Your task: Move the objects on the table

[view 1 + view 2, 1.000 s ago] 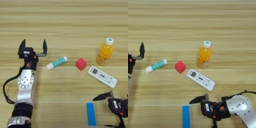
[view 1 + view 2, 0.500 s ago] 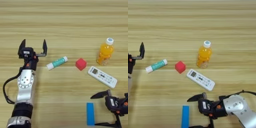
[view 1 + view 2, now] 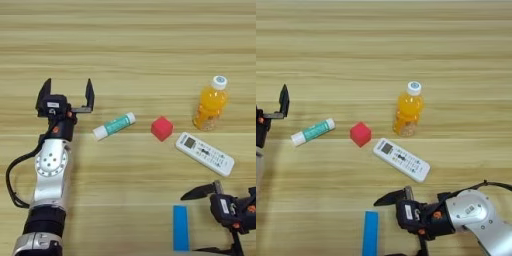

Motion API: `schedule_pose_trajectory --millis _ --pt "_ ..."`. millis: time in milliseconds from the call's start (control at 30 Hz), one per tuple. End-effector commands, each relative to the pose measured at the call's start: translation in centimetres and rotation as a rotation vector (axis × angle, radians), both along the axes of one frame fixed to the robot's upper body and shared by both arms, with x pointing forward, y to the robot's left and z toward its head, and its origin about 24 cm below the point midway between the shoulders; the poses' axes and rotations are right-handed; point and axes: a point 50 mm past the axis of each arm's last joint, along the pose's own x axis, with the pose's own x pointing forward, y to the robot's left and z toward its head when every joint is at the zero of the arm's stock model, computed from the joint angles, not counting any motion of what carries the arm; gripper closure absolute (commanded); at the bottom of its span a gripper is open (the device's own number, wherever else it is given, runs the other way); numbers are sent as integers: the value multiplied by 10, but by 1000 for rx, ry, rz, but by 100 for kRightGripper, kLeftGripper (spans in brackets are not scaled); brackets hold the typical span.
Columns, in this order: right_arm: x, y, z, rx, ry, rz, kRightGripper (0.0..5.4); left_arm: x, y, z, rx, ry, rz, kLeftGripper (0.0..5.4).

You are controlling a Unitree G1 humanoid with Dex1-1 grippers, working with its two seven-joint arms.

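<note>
right claw (image 3: 390,227) spread wide just right of blue block (image 3: 370,233), left claw (image 3: 66,95) apart

Left gripper (image 3: 66,94) points away with fingers spread wide; right gripper (image 3: 389,225) reaches leftward, fingers parted

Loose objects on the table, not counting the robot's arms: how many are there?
5. Green-and-white tube left of centre; red cube beside it; orange juice bottle upright further right; white remote below the bottle; blue block at the near edge. None seems hidden.
</note>
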Motion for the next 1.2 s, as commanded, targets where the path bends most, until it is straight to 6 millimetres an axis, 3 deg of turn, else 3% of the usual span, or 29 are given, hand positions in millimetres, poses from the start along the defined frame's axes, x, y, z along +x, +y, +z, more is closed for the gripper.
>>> schedule_pose_trajectory --millis 33,1200 --pt "-2 -4 0 -33 20 6 2 -1 1 0 8 5 -2 0" --pt "3 13 -3 -14 34 71 2 -3 3 -1 10 12 -4 0"
